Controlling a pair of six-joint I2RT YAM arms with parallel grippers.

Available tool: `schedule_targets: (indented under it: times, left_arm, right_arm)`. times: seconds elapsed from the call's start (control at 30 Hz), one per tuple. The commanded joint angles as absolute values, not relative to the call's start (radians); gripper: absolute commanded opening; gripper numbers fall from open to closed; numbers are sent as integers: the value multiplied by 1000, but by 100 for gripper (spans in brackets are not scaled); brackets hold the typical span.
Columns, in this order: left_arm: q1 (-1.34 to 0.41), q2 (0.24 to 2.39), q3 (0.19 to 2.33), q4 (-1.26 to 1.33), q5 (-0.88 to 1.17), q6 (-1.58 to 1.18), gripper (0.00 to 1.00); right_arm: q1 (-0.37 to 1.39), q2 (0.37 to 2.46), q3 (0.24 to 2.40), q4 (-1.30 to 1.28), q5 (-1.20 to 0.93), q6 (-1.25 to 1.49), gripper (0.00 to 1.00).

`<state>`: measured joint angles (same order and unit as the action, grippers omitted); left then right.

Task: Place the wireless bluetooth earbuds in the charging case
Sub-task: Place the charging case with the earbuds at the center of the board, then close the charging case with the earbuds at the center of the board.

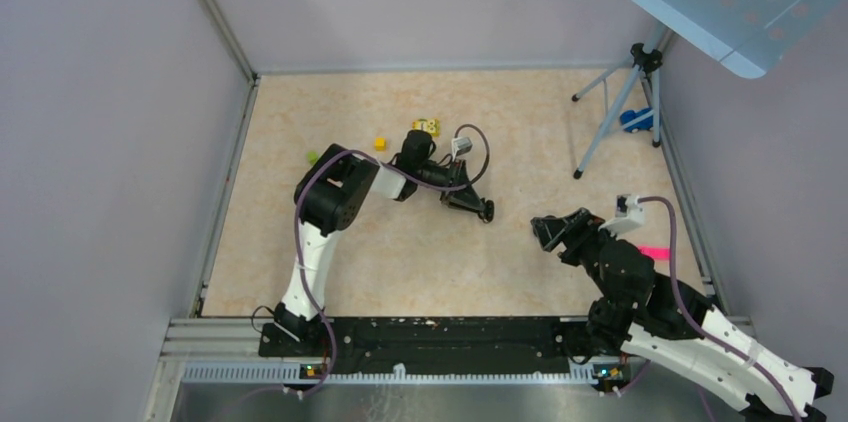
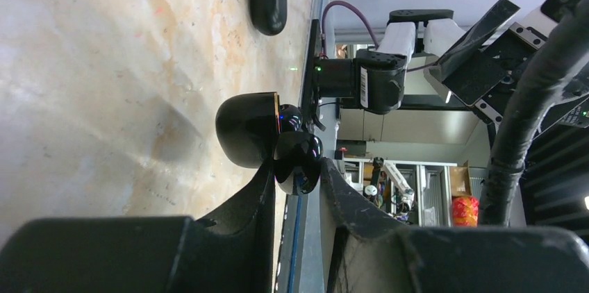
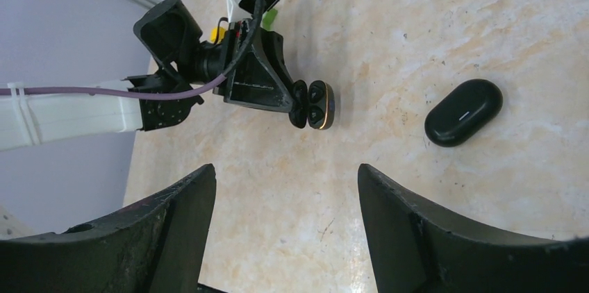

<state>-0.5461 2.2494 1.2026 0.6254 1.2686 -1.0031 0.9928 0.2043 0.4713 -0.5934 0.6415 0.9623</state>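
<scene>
Open charging case clamped between left gripper (image 2: 299, 183) jaws; oblong black object lies ahead of the tips, long axis roughly in line; right gripper (image 3: 285, 196) jaws apart, empty, likely nearer.

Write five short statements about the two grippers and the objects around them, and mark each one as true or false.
1. The left gripper is shut on the charging case. True.
2. The right gripper holds the oblong black object. False: its jaws stand open and empty, and the object lies on the table, apart from it.
3. The charging case is closed. False: its two halves stand parted.
4. A yellow block and a green block lie beyond the left arm. True.
5. The tripod stands on the left side. False: it is at the far right.
</scene>
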Motion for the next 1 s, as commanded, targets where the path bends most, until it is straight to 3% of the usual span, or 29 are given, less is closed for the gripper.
schedule_targets:
  times: [0.0,0.53,0.7,0.97]
  left_arm:
    - [-541,2266,1181,637,1283,-951,0]
    - [-541,2266,1222,332,1205,-739,1]
    - [-541,2241,1225,290,1191,-708,31]
    - [-547,2174,1213,197,1113,-641,60]
  right_arm:
    - [1001,214,476,-576,634,954,73]
    - [1002,249,479,-544,614,936,73]
    - [1001,249,476,-546,611,940,73]
    - [1001,317,493,-525,602,920,73]
